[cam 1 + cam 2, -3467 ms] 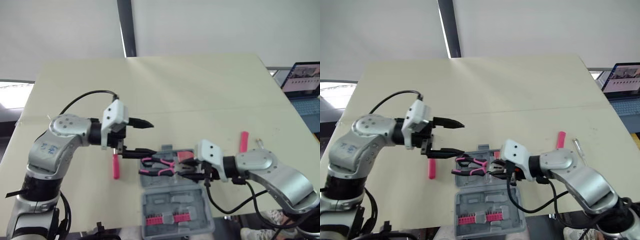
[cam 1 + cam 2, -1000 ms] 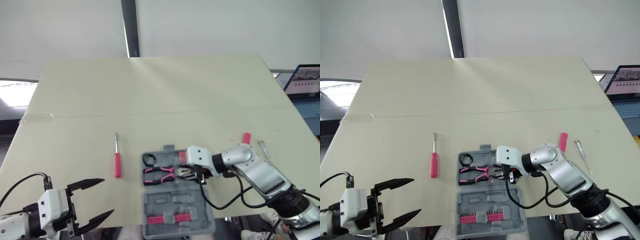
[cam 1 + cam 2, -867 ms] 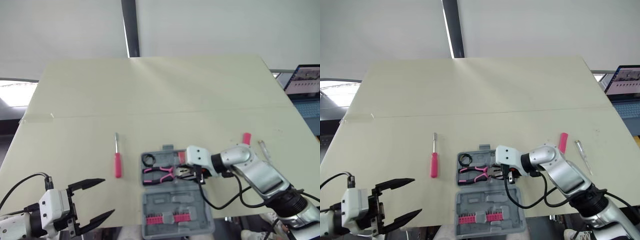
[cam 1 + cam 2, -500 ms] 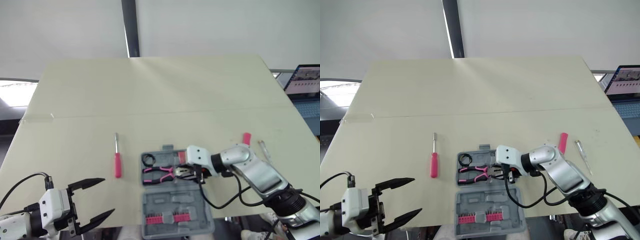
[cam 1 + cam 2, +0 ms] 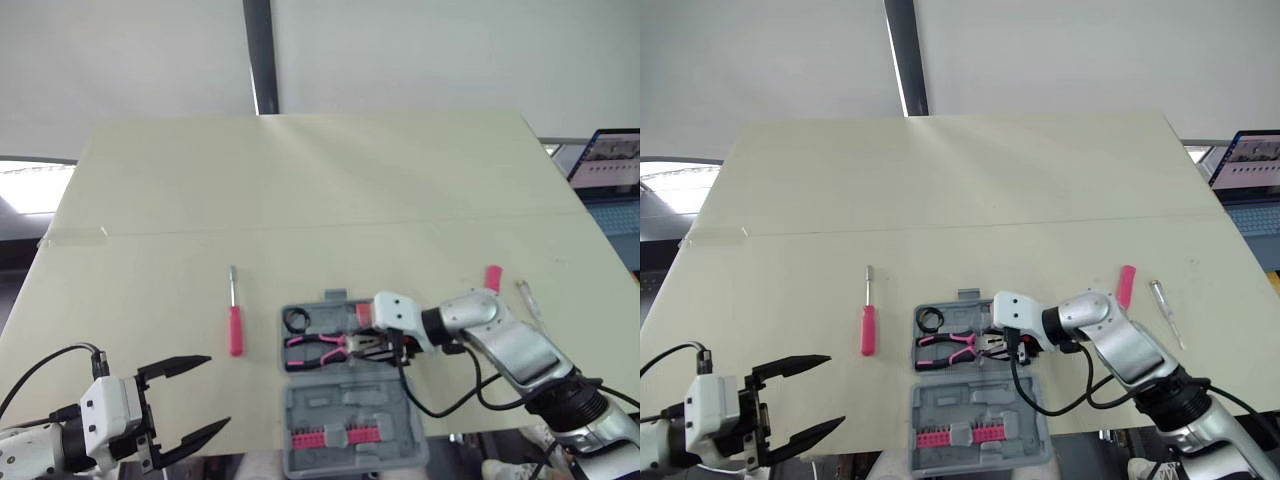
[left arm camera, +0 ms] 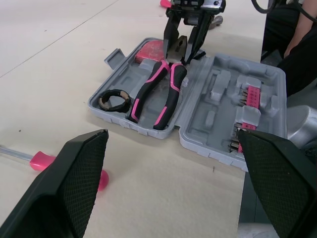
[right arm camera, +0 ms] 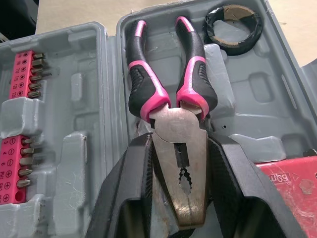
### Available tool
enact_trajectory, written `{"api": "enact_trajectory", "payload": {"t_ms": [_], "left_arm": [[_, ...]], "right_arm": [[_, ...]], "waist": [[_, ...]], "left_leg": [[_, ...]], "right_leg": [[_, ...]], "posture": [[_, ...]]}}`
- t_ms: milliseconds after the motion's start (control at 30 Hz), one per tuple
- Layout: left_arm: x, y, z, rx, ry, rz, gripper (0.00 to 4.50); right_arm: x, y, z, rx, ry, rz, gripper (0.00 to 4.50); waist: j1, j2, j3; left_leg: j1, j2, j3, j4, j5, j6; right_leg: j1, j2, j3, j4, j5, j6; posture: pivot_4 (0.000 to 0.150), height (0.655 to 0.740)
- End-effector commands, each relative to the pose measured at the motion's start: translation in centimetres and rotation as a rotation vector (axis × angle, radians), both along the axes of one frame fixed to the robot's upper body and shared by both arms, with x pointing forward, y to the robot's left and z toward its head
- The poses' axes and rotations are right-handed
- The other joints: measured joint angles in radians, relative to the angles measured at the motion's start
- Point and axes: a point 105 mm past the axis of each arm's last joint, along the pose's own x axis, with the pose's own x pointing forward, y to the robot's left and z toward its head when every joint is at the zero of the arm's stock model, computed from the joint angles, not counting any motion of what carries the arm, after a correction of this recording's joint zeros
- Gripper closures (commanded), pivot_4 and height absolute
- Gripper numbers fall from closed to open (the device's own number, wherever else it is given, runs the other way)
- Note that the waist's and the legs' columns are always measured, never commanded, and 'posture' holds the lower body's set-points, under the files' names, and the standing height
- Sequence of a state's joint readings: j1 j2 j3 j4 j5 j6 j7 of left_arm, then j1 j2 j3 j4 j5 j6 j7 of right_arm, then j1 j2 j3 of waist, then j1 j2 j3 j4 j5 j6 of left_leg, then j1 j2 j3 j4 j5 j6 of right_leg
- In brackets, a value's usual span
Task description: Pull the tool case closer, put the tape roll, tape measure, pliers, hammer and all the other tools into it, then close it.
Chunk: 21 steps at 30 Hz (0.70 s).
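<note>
One pliers (image 7: 168, 89) and one tape roll (image 7: 233, 22) lie in one tool case (image 7: 74, 89).

A broad, pale yellow-green bench (image 5: 300, 180) takes up the middle of the frame, with a faint straight seam (image 5: 400, 220) running across it from left to right. A small strip of clear tape (image 5: 75, 236) sits on that seam at the left edge. Behind it, a plain white wall (image 5: 450, 50) is split by a dark upright post (image 5: 260, 55) at upper centre. At the right edge, an open laptop (image 5: 610, 158) glows. The left wrist view catches a person in dark clothing (image 6: 282, 29) at upper right.
</note>
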<state>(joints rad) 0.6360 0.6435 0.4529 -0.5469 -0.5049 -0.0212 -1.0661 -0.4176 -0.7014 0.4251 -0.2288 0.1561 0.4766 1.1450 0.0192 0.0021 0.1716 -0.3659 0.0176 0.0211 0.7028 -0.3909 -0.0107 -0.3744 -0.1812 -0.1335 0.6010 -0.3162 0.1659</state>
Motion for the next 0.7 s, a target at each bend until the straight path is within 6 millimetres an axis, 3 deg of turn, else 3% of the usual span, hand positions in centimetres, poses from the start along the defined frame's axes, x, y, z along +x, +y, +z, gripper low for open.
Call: {"api": "enact_trajectory", "payload": {"t_ms": [33, 67, 300, 433, 467, 600, 700], "left_arm": [[0.0, -0.5, 0.6, 0.007, -0.028, -0.024, 0.0], [0.0, -0.5, 0.6, 0.006, -0.029, -0.023, 0.0], [0.3, -0.7, 0.5, -0.003, -0.039, -0.02, 0.0], [0.5, -0.9, 0.5, -0.008, -0.044, -0.025, 0.0], [0.6, -0.9, 0.5, -0.009, -0.045, -0.025, 0.0], [0.5, -0.9, 0.6, -0.01, -0.049, -0.024, 0.0], [0.4, -0.8, 0.6, -0.01, -0.047, -0.02, 0.0]], "right_arm": [[-0.2, 0.1, 0.4, -0.003, -0.022, 0.021, 1.19], [-0.4, -0.1, 0.5, -0.009, -0.014, 0.021, 0.76], [-0.8, 0.5, 2.3, 0.072, 0.006, -0.022, 0.76], [-0.9, 1.0, 1.7, 0.116, 0.023, -0.033, 1.87], [-0.8, 1.1, 1.6, 0.128, 0.029, -0.039, 2.65], [-0.7, 1.3, 1.1, 0.134, 0.034, -0.041, 4.28], [-0.4, 1.4, 0.7, 0.135, 0.042, -0.051, 4.46]], "waist": [[0.001, 0.0, 0.0], [0.002, 0.0, 0.0], [0.001, 0.0, 0.0], [0.002, 0.0, 0.0], [0.002, -0.001, 0.0], [0.0, 0.0, 0.0], [0.001, 0.0, 0.0]], "left_leg": [[0.0, 0.0, 0.0, 0.0, 0.0, 0.0], [0.0, 0.0, 0.0, 0.0, 0.0, 0.0], [0.0, 0.0, 0.0, 0.0, 0.0, 0.0], [0.0, 0.0, 0.0, 0.0, 0.0, 0.0], [0.0, 0.0, 0.0, 0.0, 0.0, 0.0], [0.0, 0.0, 0.0, 0.0, 0.0, 0.0], [0.0, 0.0, 0.0, 0.0, 0.0, 0.0]], "right_leg": [[0.0, 0.0, 0.0, 0.0, 0.0, 0.0], [0.0, 0.0, 0.0, 0.0, 0.0, 0.0], [0.0, 0.0, 0.0, 0.0, 0.0, 0.0], [0.0, 0.0, 0.0, 0.0, 0.0, 0.0], [0.0, 0.0, 0.0, 0.0, 0.0, 0.0], [0.0, 0.0, 0.0, 0.0, 0.0, 0.0], [0.0, 0.0, 0.0, 0.0, 0.0, 0.0]], "posture": [[0.15, 0.7373], [0.15, 0.7373], [0.15, 0.7373], [0.15, 0.7373], [0.15, 0.7373], [0.15, 0.7373], [0.15, 0.7373]]}}
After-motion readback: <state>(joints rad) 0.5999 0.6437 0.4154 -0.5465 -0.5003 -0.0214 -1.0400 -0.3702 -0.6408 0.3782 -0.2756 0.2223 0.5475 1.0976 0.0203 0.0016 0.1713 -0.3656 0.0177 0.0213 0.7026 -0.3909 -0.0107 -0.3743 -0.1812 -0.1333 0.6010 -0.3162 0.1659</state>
